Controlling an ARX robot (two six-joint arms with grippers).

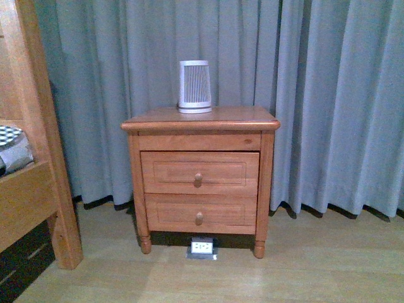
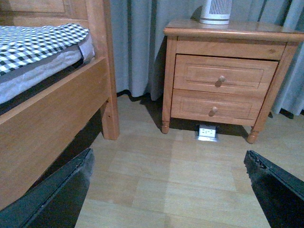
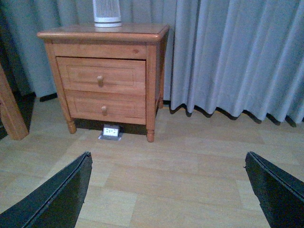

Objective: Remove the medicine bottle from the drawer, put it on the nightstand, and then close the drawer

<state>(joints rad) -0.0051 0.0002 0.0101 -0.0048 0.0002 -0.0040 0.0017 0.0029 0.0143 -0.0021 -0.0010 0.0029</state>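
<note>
Facing the nightstand (image 1: pixel 202 125) straight on in the front view, backing against a grey curtain (image 1: pixel 328 95) and standing on a pale wooden floor (image 1: pixel 303 271). Showing the drawer (image 1: pixel 170 172), the taller upper one, looking closed, with its round knob (image 1: pixel 198 179) sitting at the middle of the panel front. Showing the shallower drawer (image 1: pixel 170 213) directly beneath, likewise looking closed.

Carrying a white slatted device (image 1: pixel 194 86) upright on the top, sitting near the rear edge, roughly midway between the two rear corners and well back from the front edge.

Not catching the medicine bottle in any view; cannot tell where it is lying, both drawer fronts hiding their insides.

Hanging low over the floor, well apart from the nightstand: the left gripper (image 2: pixel 167 154), spreading its dark fingers (image 2: pixel 57 199) wide and gripping nothing, with only floorboards showing between them. Doing the same on the other side: the right gripper (image 3: pixel 167 154), fingers (image 3: pixel 52 199) splayed wide, holding nothing.

Standing beyond the nightstand's left edge: a wooden bed frame (image 1: pixel 31 189), bearing checked bedding (image 2: pixel 38 40). Lying on the floor under the front edge, between the two front feet: a white socket plate (image 1: pixel 202 247).
</note>
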